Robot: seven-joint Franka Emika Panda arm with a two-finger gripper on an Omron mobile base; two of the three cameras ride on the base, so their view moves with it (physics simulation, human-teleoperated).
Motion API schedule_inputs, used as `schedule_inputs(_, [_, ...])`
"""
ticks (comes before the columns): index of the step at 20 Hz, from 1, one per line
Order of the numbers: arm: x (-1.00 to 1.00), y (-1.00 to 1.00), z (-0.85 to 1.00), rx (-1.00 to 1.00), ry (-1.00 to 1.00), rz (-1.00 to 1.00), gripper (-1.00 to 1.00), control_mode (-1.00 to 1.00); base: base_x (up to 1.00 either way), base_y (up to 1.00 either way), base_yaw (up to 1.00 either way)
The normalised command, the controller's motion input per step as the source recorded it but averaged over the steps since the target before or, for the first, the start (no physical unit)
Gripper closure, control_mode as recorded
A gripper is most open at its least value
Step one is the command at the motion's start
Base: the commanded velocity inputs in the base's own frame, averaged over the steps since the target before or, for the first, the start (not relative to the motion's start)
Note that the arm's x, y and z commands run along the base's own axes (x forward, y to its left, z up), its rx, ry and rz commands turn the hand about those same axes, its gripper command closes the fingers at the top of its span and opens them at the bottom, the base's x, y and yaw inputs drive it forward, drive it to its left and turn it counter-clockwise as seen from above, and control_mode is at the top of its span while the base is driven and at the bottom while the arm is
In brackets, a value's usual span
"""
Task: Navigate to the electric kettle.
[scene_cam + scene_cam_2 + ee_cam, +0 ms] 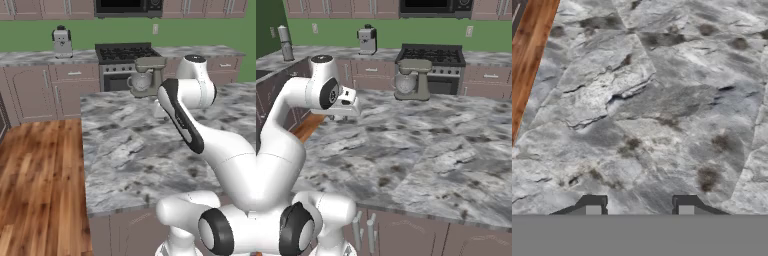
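Hand view | claw [639,206] parted | above marble island [662,110]

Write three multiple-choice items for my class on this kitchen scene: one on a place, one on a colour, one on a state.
1. Where does the mixer stand?
A. on the floor
B. on the island counter
C. on a shelf

2. What colour is the wall behind the stove?
A. green
B. blue
C. white

3. How is the gripper?
A. shut on a cup
B. shut on a spoon
C. open, holding nothing

Answers:
1 B: both base views show its foot on the marble top at the island's far edge.
2 A: the strip between the cabinets and the back counter is green.
3 C: in the hand view the two fingertips stand apart with only marble between them.
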Motion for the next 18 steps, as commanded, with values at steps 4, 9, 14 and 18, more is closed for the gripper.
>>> schedule_inputs(4, [-0.14,0.0,0.0,0.0,0.0,0.0,-1.0,-1.0,0.0,0.0,0.0])
schedule_inputs(9, [-0.54,0.0,0.0,0.0,-0.06,0.0,-1.0,-1.0,0.0,0.0,0.0])
schedule_inputs(14, [-0.37,0.0,0.0,0.0,-0.04,0.01,-1.0,-1.0,0.0,0.0,0.0])
schedule_inputs(18, [-0.27,0.12,0.0,0.0,0.0,0.05,-1.0,-1.0,0.0,0.0,0.0])
